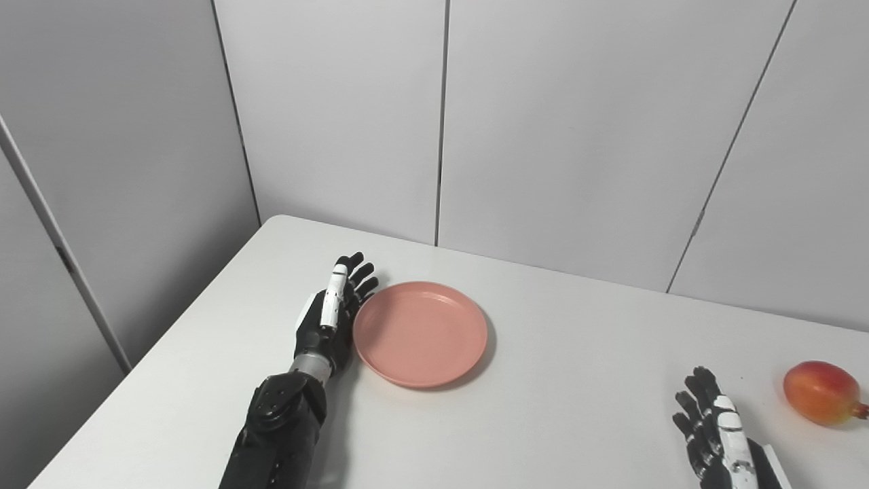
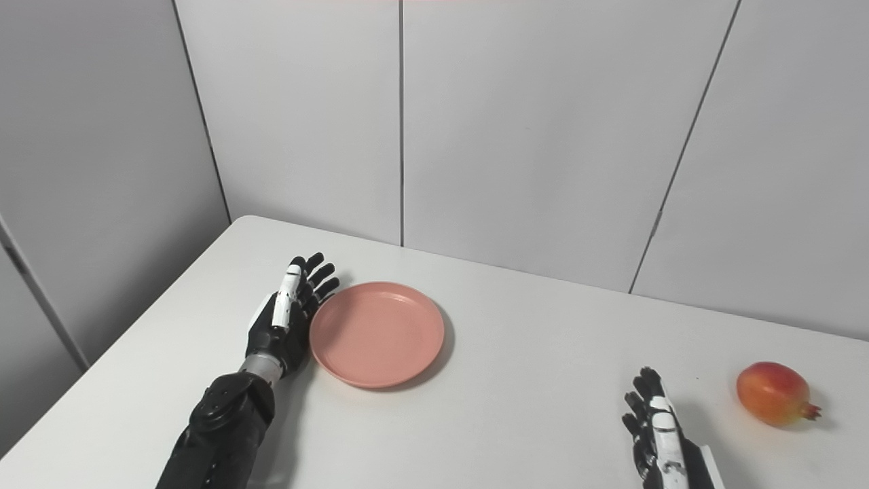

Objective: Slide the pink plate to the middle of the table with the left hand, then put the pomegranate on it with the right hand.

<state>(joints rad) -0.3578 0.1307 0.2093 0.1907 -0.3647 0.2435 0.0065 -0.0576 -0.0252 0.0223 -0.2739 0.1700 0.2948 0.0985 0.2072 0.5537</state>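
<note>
A round pink plate (image 1: 420,333) lies flat on the white table (image 1: 570,353), left of the table's middle. My left hand (image 1: 331,314) stands open on its edge right against the plate's left rim, fingers stretched toward the far wall, holding nothing. A red-orange pomegranate (image 1: 822,392) rests near the table's right side, its crown pointing right. My right hand (image 1: 714,431) is open at the bottom edge, a little left of the pomegranate and apart from it.
Grey wall panels stand close behind the table's far edge. The table's left edge (image 1: 156,346) runs diagonally just left of my left arm. Bare white tabletop lies between the plate and my right hand.
</note>
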